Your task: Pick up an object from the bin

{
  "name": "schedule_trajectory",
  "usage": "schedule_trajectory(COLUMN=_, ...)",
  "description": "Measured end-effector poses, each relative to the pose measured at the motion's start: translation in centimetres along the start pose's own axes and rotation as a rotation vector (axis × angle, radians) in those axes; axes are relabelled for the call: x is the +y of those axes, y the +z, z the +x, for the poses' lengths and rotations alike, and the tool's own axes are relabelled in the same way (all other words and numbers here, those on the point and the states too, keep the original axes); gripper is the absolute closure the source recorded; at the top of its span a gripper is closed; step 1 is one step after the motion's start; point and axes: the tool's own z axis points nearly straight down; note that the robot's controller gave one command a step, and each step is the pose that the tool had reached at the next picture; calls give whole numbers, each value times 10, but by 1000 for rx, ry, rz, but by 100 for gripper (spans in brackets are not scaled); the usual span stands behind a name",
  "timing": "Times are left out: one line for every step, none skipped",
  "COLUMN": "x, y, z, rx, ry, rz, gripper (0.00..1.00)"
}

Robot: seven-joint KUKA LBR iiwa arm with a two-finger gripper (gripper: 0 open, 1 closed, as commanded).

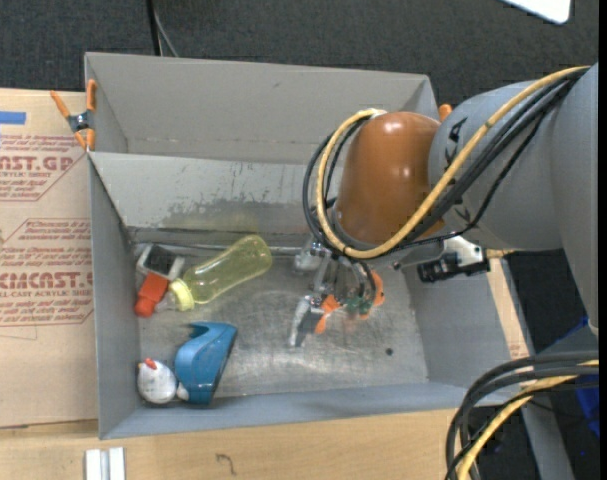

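Note:
My gripper (306, 325) hangs below the arm's wrist, low over the bin floor right of the middle. A small orange and green thing (351, 301) sits tight against its right side; whether it is gripped is hidden. To the left, a pale yellow translucent bottle (223, 269) lies on its side, about a hand's width away.
An orange and black small thing (153, 284) lies at the left wall beside the bottle's cap. A blue scoop-like thing (205, 361) with a white and red piece (155, 381) rests in the front left corner. The arm's bulk covers the bin's right part.

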Motion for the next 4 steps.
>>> schedule_trajectory(x=-8, y=13, z=-16, rx=-5, ry=26, rz=0, gripper=0)
schedule_trajectory(x=-27, y=50, z=-27, rx=-6, ry=-266, rz=0, gripper=0)
schedule_trajectory(x=-57, y=72, z=-33, rx=-3, ry=28, rz=-1, gripper=100)
schedule_trajectory(x=-57, y=72, z=-33, rx=-3, ry=28, rz=-1, gripper=100)
